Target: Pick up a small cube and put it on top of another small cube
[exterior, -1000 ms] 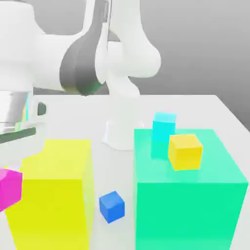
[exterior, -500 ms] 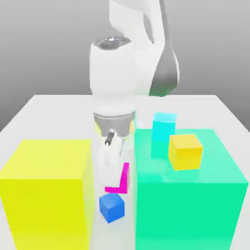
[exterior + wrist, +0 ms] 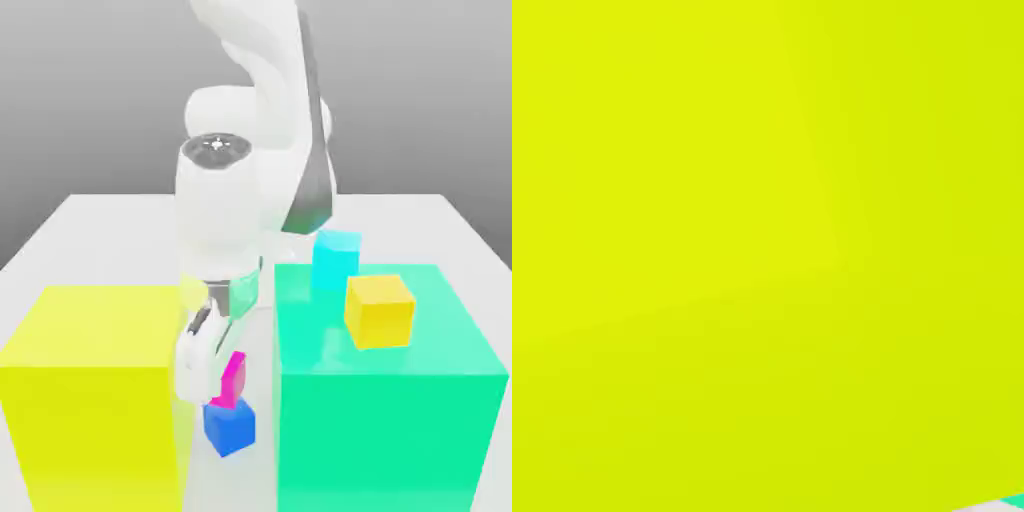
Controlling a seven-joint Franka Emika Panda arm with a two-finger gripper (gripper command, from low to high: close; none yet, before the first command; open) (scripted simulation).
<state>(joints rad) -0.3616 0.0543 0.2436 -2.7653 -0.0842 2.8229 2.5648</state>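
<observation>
In the exterior view the tiny magenta-pink cube (image 3: 234, 379) hangs in the narrow gap between the two big blocks, held by my gripper (image 3: 222, 378), which is shut on it. Directly below it the tiny bright blue cube (image 3: 229, 426) rests on the white table. The pink cube's lower edge is at the blue cube's top; I cannot tell whether they touch. My hand comes down from above, tilted, with its white fingers (image 3: 197, 368) on the exterior view's left side of the pink cube.
A big yellow block (image 3: 95, 385) (image 3: 762, 250) stands at the exterior view's left, close to the hand. A big green block (image 3: 385, 400) stands at the right, carrying a small yellow cube (image 3: 380, 310). A small cyan cube (image 3: 336, 257) sits behind it.
The arm swung in from the exterior view's left with the pink cube and lowered it into the gap, down to just above the blue cube. The blue cube has not moved.
</observation>
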